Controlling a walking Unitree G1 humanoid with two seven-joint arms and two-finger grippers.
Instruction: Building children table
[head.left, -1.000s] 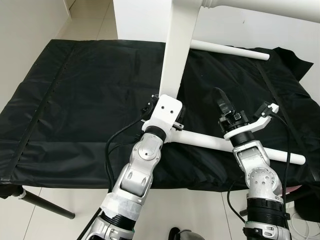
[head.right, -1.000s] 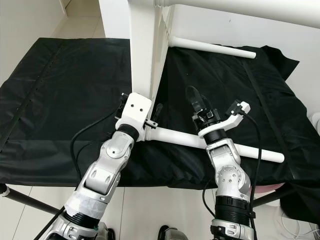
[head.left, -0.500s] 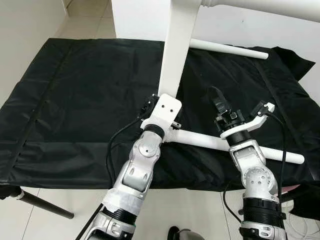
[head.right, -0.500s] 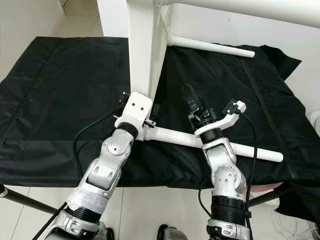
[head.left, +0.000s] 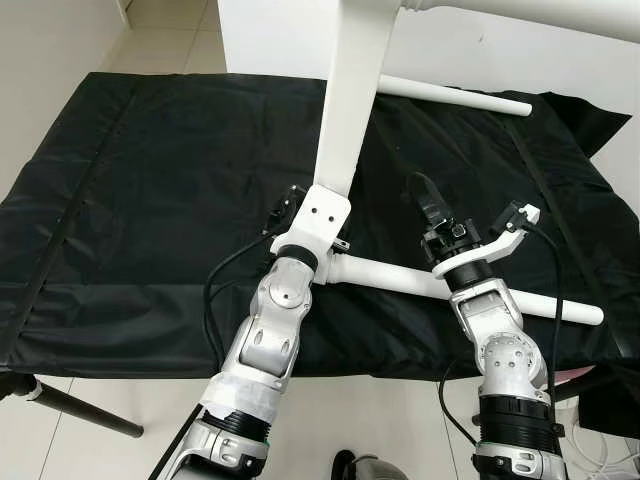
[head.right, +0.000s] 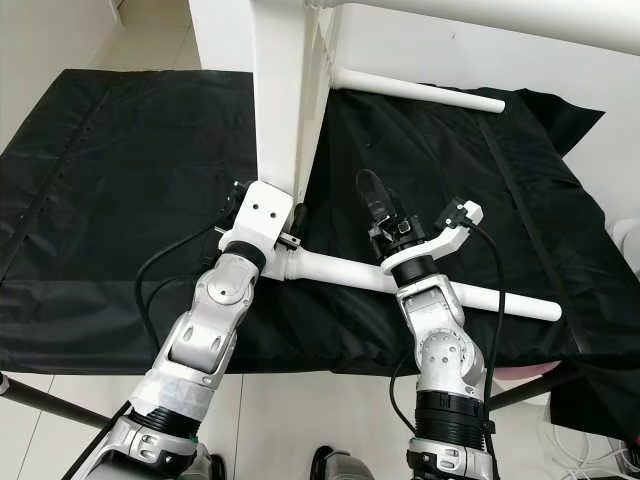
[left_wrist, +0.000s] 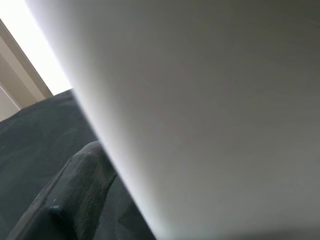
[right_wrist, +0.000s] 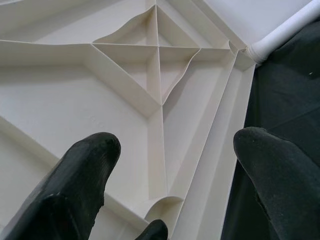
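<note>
Your white plastic children's table (head.left: 352, 110) stands tipped on the black-covered tabletop (head.left: 150, 200). Your left hand (head.left: 312, 222) sits at its edge, grip unclear; your right hand (right_wrist: 175, 165), fingers spread, faces its ribbed underside.

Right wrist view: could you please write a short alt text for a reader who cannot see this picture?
Two black fingertips of the right gripper, spread apart, point at the white ribbed underside of a plastic tabletop, where ribs cross in an X. A round white table leg joins the tabletop's corner, with black cloth beneath it.
</note>
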